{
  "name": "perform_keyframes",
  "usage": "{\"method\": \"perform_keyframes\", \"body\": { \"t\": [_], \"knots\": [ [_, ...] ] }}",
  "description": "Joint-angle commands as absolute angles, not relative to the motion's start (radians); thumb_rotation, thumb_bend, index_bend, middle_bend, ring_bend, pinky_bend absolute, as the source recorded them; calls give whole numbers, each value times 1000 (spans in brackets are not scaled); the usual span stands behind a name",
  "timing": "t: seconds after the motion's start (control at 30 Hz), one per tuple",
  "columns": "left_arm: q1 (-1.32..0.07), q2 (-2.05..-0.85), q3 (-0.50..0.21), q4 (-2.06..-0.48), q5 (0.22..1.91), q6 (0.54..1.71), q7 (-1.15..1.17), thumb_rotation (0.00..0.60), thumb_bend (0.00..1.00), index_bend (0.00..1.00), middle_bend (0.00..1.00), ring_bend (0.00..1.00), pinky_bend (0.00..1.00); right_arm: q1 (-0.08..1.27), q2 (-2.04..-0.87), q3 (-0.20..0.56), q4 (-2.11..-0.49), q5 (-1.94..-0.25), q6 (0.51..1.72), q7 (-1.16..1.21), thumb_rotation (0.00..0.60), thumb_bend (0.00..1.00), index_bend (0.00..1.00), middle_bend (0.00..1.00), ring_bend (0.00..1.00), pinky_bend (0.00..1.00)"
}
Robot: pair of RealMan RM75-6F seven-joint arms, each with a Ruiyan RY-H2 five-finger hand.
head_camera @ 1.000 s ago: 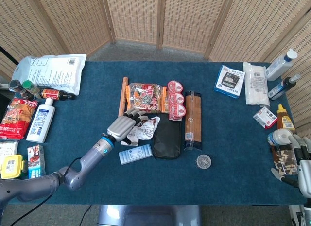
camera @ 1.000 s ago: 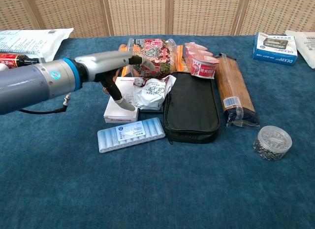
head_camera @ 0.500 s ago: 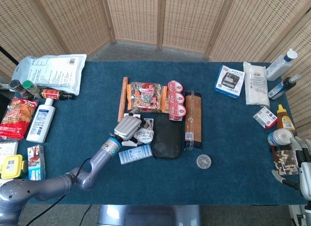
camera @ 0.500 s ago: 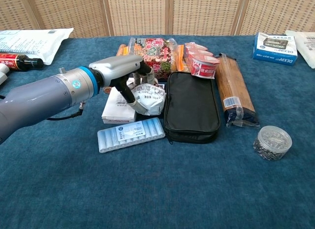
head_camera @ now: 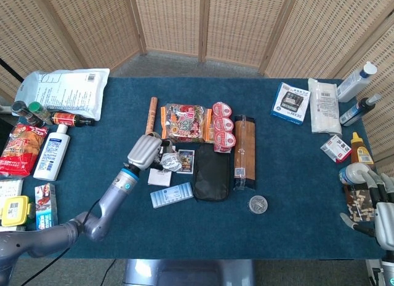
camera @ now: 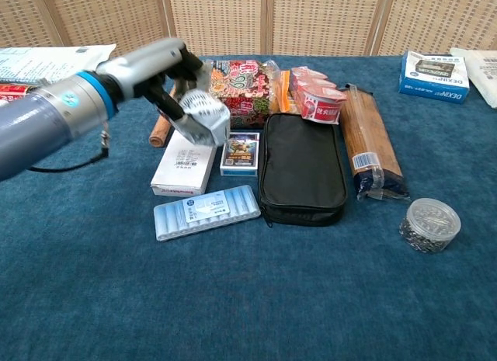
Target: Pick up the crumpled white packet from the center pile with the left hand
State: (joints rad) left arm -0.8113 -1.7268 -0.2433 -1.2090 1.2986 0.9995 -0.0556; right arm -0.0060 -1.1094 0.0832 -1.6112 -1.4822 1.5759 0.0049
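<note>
My left hand (head_camera: 145, 151) (camera: 161, 72) holds the crumpled white packet (head_camera: 169, 161) (camera: 203, 118) lifted above the centre pile, fingers wrapped around it. Under it lie a white box (camera: 182, 163) and a small card pack (camera: 240, 153) (head_camera: 184, 160). My right hand (head_camera: 377, 207) rests low at the right edge of the head view, fingers spread, holding nothing; the chest view does not show it.
The pile also holds a blue-white tablet strip (camera: 206, 212), a black pouch (camera: 302, 169), a patterned snack bag (camera: 241, 82), red-lidded cups (camera: 316, 93), a brown packet (camera: 371, 144) and a wooden roll (head_camera: 149, 114). A clear jar (camera: 429, 223) stands to the right. Bottles and boxes line both table ends.
My left hand closed around the crumpled packet, then lifted it up and left off the pile, uncovering the card pack beneath. The right hand stayed where it was.
</note>
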Motion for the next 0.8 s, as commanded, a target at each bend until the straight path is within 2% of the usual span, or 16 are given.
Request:
{"method": "perform_keyframes", "body": {
  "t": [0.03,0.43,0.6,0.8],
  "knots": [
    [-768,-1653,-263,-1299,1327,1074,-112,600,0,724,726,887,328,0,-1115,83,-1608,-1487,1569,6,517,28,0,0,0,0],
    [-710,-1516,-352,-1514,1431,1294,-260,600,0,713,716,875,318,20,-1152,83,-1576,-1501,1549,28,517,29,0,0,0,0],
    [-701,-1492,-384,-1563,1453,1352,-332,600,0,713,716,872,309,18,-1151,81,-1576,-1502,1551,26,518,29,0,0,0,0],
    [-700,-1478,-382,-1581,1457,1361,-320,600,0,711,715,866,302,22,-1150,83,-1576,-1498,1543,26,515,28,0,0,0,0]
  ]
}}
